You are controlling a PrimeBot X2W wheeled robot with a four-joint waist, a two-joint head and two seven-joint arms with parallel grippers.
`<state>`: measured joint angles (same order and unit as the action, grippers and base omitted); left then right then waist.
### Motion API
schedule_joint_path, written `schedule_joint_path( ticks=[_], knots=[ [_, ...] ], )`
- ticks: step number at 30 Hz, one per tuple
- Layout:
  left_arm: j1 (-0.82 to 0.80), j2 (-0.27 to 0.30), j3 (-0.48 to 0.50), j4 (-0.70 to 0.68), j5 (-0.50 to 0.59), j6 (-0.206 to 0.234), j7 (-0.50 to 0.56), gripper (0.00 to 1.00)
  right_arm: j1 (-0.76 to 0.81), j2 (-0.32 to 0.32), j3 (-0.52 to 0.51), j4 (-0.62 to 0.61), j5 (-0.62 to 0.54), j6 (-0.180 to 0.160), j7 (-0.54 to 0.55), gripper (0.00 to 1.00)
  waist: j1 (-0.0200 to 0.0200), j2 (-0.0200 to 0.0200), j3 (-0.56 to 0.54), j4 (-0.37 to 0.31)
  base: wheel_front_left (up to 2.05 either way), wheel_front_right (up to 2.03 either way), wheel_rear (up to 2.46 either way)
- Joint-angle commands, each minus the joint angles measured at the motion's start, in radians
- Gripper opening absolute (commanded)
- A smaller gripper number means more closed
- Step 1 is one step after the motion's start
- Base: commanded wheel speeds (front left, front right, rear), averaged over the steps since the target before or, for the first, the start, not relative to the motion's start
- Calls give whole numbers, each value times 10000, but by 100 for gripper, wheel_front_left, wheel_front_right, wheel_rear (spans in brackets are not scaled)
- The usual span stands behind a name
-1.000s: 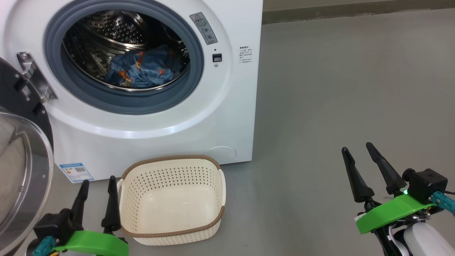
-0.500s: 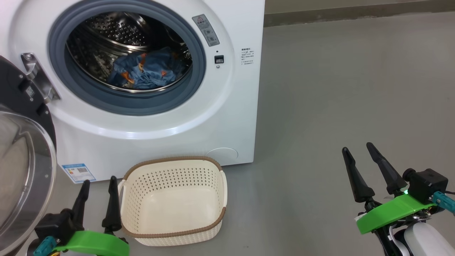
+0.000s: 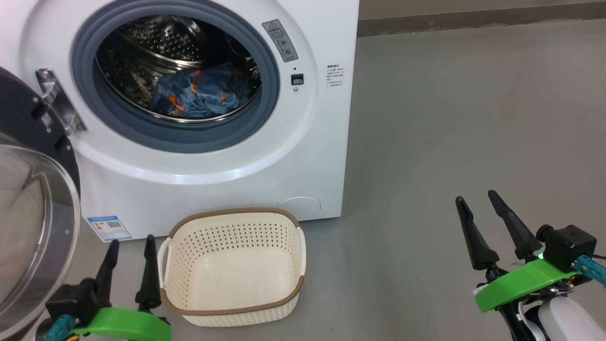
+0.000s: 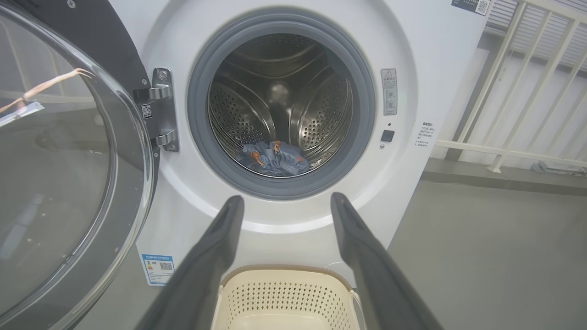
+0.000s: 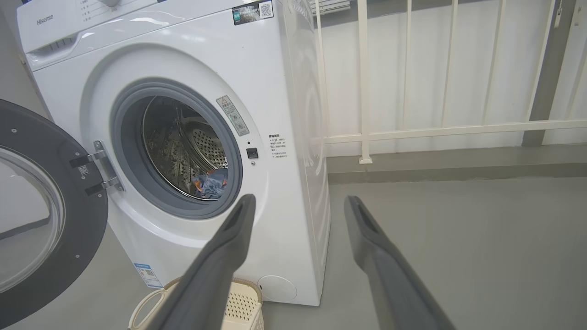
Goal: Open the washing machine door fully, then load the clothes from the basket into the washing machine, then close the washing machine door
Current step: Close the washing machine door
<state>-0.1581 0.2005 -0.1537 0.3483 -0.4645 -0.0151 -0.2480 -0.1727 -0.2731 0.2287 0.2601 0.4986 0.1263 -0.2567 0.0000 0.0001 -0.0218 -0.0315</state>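
1. left gripper (image 3: 132,241): fingers apart, nothing between them. It sits low in front of the washing machine (image 3: 213,175), pointing at its front.
2. right gripper (image 3: 475,197): also spread and empty, over bare floor (image 3: 450,118), well apart from the machine and off to its right.
3. Key relation: the washing machine door (image 3: 33,203) lies directly to the left of the left gripper. It is swung out on its hinge (image 3: 57,102) at the left edge of the opening, with the glass bowl (image 3: 28,237) bulging toward the gripper's side.
4. The left arm is clearly nearer. The right arm has the whole machine front between it and the door.
5. The hinge line runs vertical, so I'd expect closing to need a push on the door's free rim, rightward and in toward the opening.
6. The head view cuts the door at its edge. The gripper looks just beside the rim, not touching, but I can't confirm that.
7. basket (image 3: 236,211): on the floor against the machine's foot, just right of the left gripper. It is empty, bottom bare.
8. clothes (image 3: 199,92): a blue bundle at the bottom of the drum (image 3: 156,42), behind the rubber ring (image 3: 175,142). Nothing seems to hang over the ring.
9. Judgement: loading is done and only closing the door is left.
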Motion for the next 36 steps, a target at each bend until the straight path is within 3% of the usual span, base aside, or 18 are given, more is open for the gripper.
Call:
schedule_joint_path(
  ticks=[1,19,36],
  knots=[
    [-206,256,340,-187,-62,96,-132,100,-51,-154,167,-216,-26,44,-51,100,0,-1,5,1,0,0,0],
    [-220,237,393,-221,5,221,-136,100,-93,-16,198,-182,-11,44,-51,100,0,-1,41,139,0,0,0],
    [-27,228,470,-425,455,581,-137,100,58,35,155,-200,1,44,-51,100,0,-1,-15,1669,0,0,0]
  ],
)
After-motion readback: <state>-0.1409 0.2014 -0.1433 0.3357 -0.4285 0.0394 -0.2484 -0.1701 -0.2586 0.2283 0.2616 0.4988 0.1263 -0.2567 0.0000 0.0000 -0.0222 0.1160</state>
